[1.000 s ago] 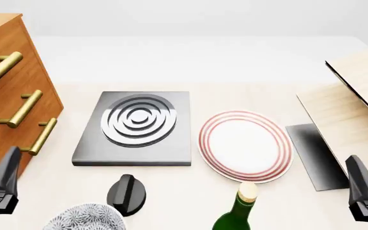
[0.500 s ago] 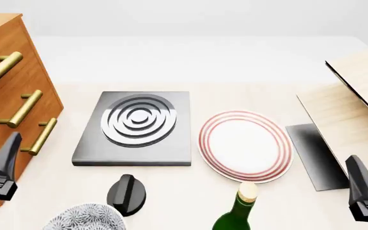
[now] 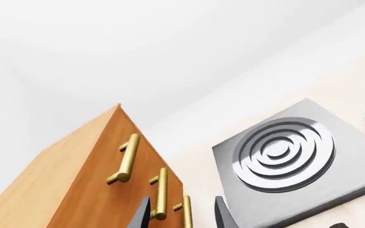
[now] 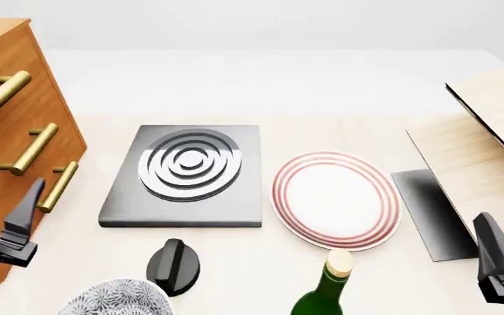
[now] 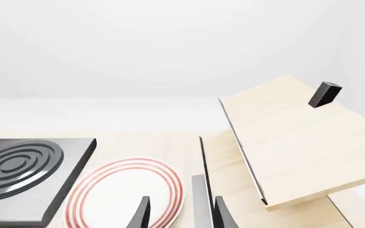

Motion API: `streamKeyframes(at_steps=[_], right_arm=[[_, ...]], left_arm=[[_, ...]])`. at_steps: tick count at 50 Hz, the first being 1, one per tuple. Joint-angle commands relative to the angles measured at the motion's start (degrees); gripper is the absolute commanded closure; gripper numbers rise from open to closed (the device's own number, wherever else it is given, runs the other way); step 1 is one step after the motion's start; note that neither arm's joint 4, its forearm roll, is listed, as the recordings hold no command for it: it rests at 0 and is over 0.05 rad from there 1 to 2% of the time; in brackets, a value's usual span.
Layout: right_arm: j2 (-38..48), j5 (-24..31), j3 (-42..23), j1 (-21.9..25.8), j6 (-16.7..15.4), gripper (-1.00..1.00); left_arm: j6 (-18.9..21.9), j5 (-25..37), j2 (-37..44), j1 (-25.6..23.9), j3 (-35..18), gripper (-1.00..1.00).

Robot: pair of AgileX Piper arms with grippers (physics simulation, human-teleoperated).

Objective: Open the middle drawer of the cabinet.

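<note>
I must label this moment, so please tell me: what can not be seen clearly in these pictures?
- Cabinet: front view's left edge cuts off its left part.
- Left gripper: partly cut off in front view; only fingertips show in left wrist view.
- Green bottle: body below front view's edge.
- Patterned bowl: only its rim shows in front view.

The cabinet (image 4: 11, 111) is rendered in orange-brown wood with a smooth, faintly satin face, and the handle of the middle drawer (image 4: 31, 149) is shown as polished gold metal. The stove plate (image 4: 184, 176) is seen as matt dark grey with shiny silver rings. A glossy, ceramic-looking surface is shown on the red-rimmed plate (image 4: 336, 199). The table (image 4: 261, 269) is finished in pale, matt wood. The bottle (image 4: 327, 292) looks like glossy green glass.
</note>
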Motion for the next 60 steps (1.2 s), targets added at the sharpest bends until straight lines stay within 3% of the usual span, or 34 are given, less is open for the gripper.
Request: streamKeyframes(at_steps=[1, 13, 33, 39, 60], right_arm=[[0.02, -0.12, 0.05, 0.2, -0.08, -1.0], [0.02, -0.12, 0.05, 0.19, -0.08, -1.0], [0.01, -0.12, 0.05, 0.19, -0.07, -1.0], [0.03, -0.13, 0.05, 0.2, -0.07, -1.0], [0.02, -0.12, 0.05, 0.2, -0.07, -1.0]], left_arm=[[5.32, -1.51, 1.1, 0.16, 0.57, -1.0], [12.68, -5.24, 4.04, 0.98, 2.11, -1.0], [18.59, -9.49, 9.2, 0.14, 1.72, -1.0], [21.45, -13.01, 12.26, -0.51, 3.09, -1.0], [25.83, -25.85, 24.52, 0.19, 6.82, -1.0]])
